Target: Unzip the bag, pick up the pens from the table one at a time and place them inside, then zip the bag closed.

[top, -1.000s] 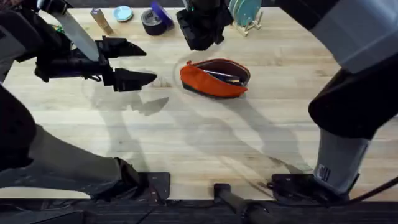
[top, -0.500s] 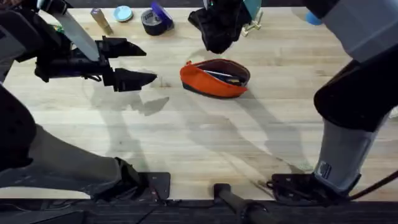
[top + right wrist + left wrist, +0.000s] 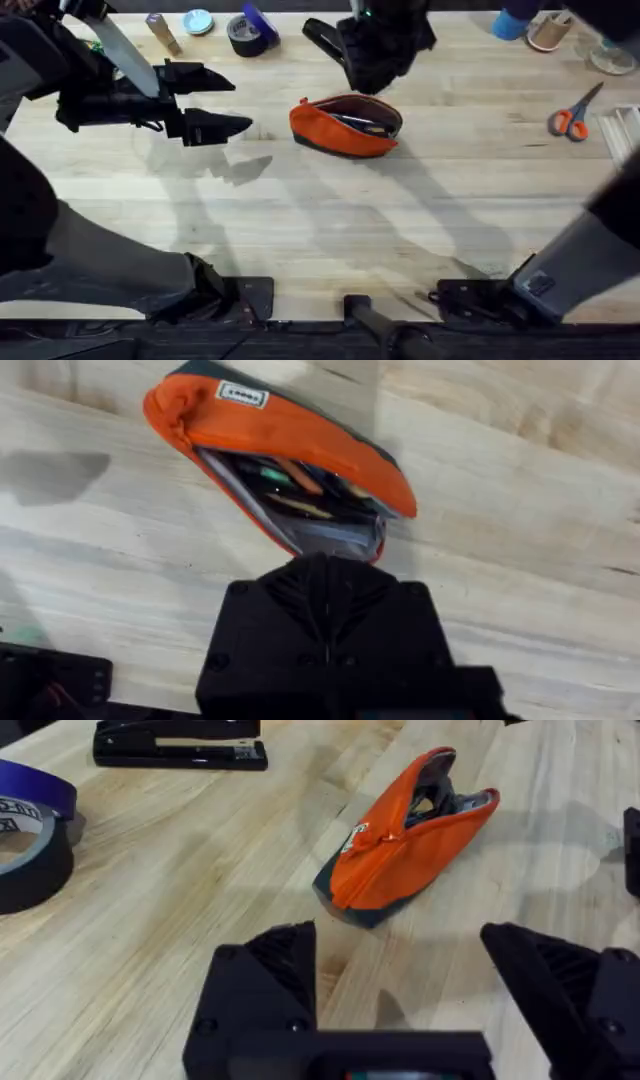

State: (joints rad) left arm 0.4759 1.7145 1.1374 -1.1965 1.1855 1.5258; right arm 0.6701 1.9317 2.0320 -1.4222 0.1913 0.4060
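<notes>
— Where do we stand?

— My left gripper (image 3: 225, 100) hangs spread and empty, the bag (image 3: 345, 125) well off its tips, mouth gaping with pens (image 3: 358, 122) inside. My right gripper (image 3: 375, 50), pressed together, hovers just behind it.

— The zip?

— I'd pin one end, then pull steadily along the seam.
</notes>
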